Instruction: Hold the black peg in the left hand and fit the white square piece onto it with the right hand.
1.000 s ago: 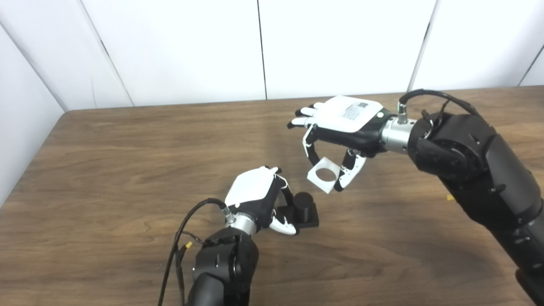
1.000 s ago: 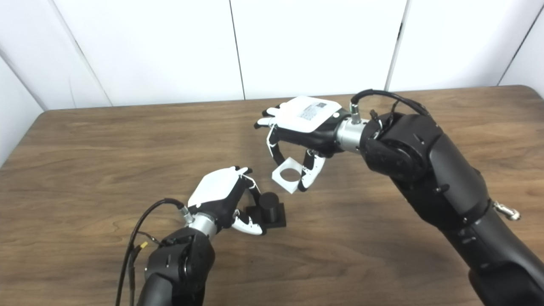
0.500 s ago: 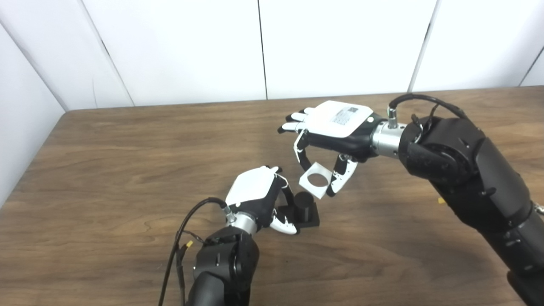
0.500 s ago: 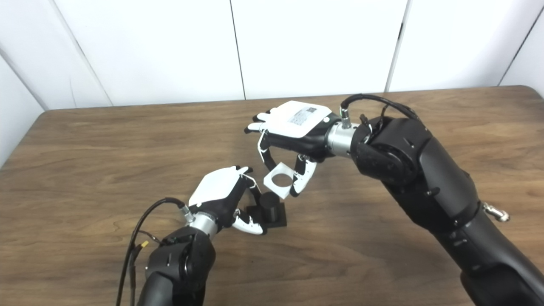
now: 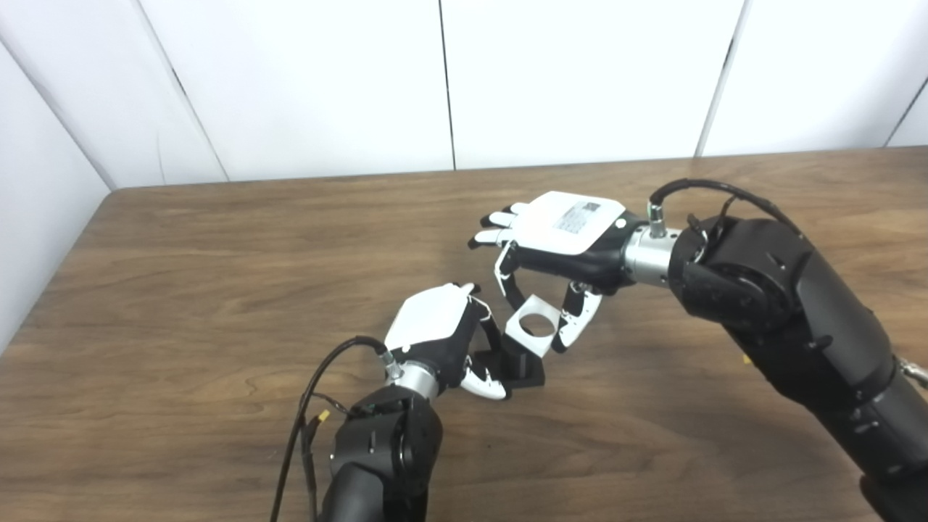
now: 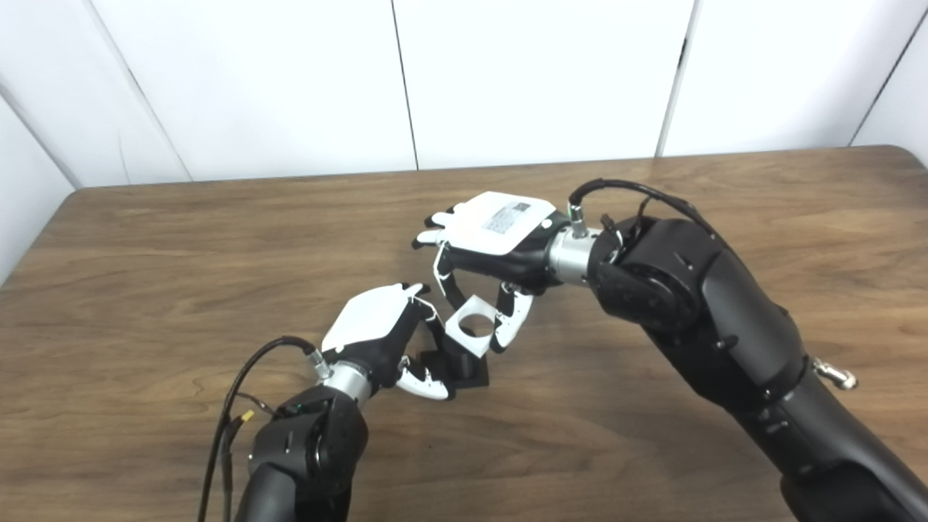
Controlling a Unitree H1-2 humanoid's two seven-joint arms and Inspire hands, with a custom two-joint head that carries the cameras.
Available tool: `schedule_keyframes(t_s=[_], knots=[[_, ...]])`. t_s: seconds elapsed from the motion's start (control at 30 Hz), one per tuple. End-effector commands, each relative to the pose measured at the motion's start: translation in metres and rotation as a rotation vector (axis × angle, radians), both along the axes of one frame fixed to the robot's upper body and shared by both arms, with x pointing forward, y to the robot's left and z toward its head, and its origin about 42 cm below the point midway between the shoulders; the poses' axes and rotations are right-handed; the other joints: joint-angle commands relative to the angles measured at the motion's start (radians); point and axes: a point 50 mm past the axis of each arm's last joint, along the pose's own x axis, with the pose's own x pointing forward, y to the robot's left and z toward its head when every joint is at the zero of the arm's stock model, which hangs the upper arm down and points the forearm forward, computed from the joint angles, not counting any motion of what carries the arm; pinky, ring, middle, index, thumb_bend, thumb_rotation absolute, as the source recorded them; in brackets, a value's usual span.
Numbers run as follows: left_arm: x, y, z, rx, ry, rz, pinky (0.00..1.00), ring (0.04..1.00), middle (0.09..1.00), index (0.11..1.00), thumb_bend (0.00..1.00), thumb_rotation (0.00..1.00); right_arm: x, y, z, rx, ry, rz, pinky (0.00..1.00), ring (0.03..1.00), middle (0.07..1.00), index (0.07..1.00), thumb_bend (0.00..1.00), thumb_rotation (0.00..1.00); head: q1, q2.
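The black peg stands on its square black base on the wooden table, held at its left side by my left hand. My right hand comes in from the right, shut on the white square piece between a finger and the thumb. The piece has a round hole and hangs tilted directly over the peg's top, hiding most of the cylinder. Whether the piece touches the peg cannot be told. In the right eye view the piece likewise covers the peg.
The brown wooden table ends at a white panelled wall behind. Its left edge runs close to the wall at the far left. A small yellow tag shows at the edge of my right arm.
My right hand has carried the white piece down and to the left, from beside the peg to right above it. The left hand and peg have stayed put.
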Motion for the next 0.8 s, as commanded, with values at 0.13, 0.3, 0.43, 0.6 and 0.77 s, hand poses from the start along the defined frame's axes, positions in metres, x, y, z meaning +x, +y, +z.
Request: schedule_keyframes(t_s=[0.13,0.3,0.43,0.6,0.77], knots=[[0.004,-0.001,0.001,0.021,-0.005,0.012,1.00,1.000,0.964,0.479,0.53,0.06,-0.004,0.010,0.016,0.025,-0.070,0.039,1.00,1.000,0.954,0.492,0.52,0.16,0.002,-0.001],[0.003,-0.003,0.001,0.011,0.000,0.012,1.00,1.000,0.967,0.478,0.53,0.06,-0.004,0.012,0.013,0.025,-0.055,0.033,1.00,1.000,0.958,0.492,0.52,0.16,0.003,-0.003],[0.003,-0.002,0.000,0.015,-0.007,0.010,1.00,1.000,0.964,0.478,0.53,0.06,-0.004,0.013,0.011,0.028,-0.053,0.029,1.00,1.000,0.957,0.492,0.52,0.16,0.005,-0.002],[0.002,-0.003,0.001,0.019,-0.005,0.011,1.00,1.000,0.964,0.478,0.53,0.06,-0.003,0.013,0.009,0.024,-0.052,0.029,1.00,1.000,0.959,0.492,0.52,0.16,0.008,0.000],[0.002,-0.004,0.002,0.021,-0.005,0.010,1.00,1.000,0.966,0.478,0.53,0.06,-0.001,0.013,0.007,0.026,-0.052,0.031,1.00,1.000,0.957,0.492,0.52,0.16,0.009,0.000]])
